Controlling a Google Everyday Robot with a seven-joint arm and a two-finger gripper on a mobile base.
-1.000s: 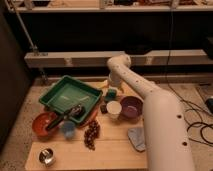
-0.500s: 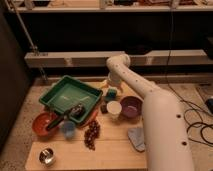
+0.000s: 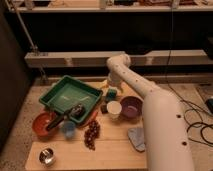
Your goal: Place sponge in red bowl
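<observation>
The teal-green sponge sits on the wooden table, between the green tray and the purple bowl, just behind the white cup. My gripper hangs from the white arm right at the sponge, directly above it. The orange-red bowl stands at the table's left, in front of the tray. A dark elongated object lies across the bowl's rim and the tray's corner.
A small blue cup stands right of the red bowl. A bunch of dark grapes lies mid-table, a shiny metal cup front left, a grey-blue cloth by my arm. Shelving runs behind the table.
</observation>
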